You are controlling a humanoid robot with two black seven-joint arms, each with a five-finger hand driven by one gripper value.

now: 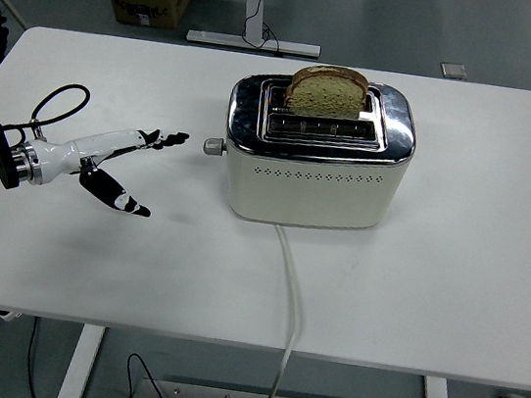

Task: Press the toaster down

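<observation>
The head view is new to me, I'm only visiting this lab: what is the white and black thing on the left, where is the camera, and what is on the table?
The camera sits high on the robot's own side, looking forward and down over the white table. The thing coming in from the left is the robot's left hand on a black arm. Its thin fingers are stretched out toward the toaster and hold nothing, with a clear gap between their tips and the lever knob on the toaster's left end. The cream and chrome toaster stands near the middle of the table. A slice of bread sticks up out of its far slot, and a white cord runs from it over the near edge. No right arm shows.
</observation>
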